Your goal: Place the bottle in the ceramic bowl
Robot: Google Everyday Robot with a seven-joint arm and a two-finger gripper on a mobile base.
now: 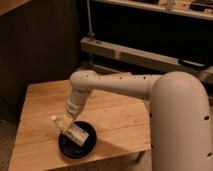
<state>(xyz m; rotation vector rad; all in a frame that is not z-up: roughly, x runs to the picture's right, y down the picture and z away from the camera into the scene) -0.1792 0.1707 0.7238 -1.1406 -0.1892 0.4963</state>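
1. I count one bottle (70,128), lying tilted over the far-left part of the bowl, white cap pointing up-left past the rim.
2. One ceramic bowl (86,146), black, sits near the front edge of one wooden table (117,117).
3. One gripper (70,120) hangs just above the bowl, right at the bottle; I cannot tell how it is set, but it has the bottle between its fingers.

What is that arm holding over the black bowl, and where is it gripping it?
The gripper holds the bottle around its middle, over the ceramic bowl.
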